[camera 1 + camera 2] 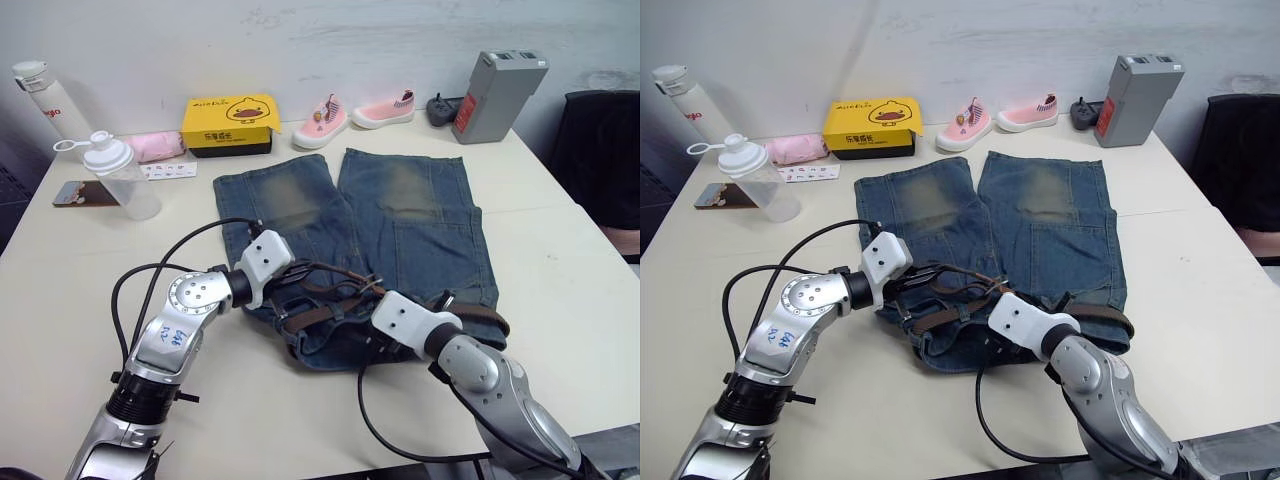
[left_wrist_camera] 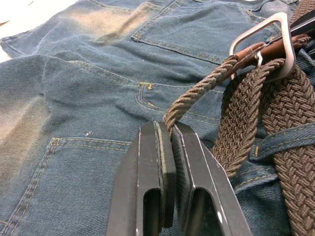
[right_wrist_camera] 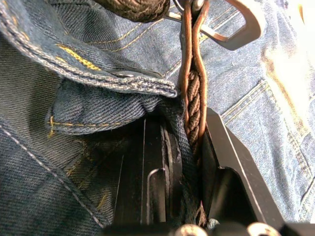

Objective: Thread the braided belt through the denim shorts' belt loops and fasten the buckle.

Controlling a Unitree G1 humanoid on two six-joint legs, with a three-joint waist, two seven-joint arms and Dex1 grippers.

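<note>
Brown braided belt (image 2: 246, 105) already lies along the waistband of the denim shorts (image 1: 400, 225); your left gripper (image 2: 170, 142) pinches a braided stretch of it a little way from the buckle (image 2: 268, 44). Right gripper (image 3: 184, 147) clamps strap beside the buckle; you've still got fastening left, loops unclear.

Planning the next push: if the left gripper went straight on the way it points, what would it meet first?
The left gripper is shut on the belt. Straight on, it would likely press that strap toward the buckle, over the shorts; depth is unclear.
</note>
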